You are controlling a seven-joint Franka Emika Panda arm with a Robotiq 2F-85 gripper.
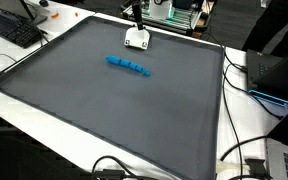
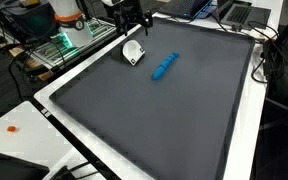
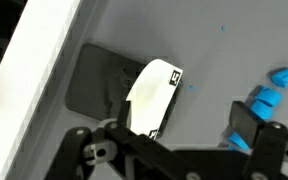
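Two fingers point(image 3: 242, 122) of my pincer point(image 1: 134, 16) are standing spread, gripping nothing, while my arm is hanging straight down over the mat point(image 1: 104, 115) near its edge. Beneath it, the white piece point(image 1: 136, 40) is lying on the mat, with the blue toy point(image 1: 130, 67) further in. The wrist view is showing my fingertips.

The dark mat point(image 1: 114, 120) on the worktop point(image 1: 44, 122) lies bare across the middle and lower frame in both exterior views, leaving wide passage from the near sides. Two things stand on it at upper middle: a white block point(image 1: 137, 40) near the far edge and a blue strip point(image 1: 130, 67) just below it, with a narrow gap between. The pincer point(image 2: 130, 24) hangs over the white block, barring the way from above. A keyboard point(image 1: 14, 30) at upper left and cables point(image 1: 239, 150) along the right rim crowd the borders.
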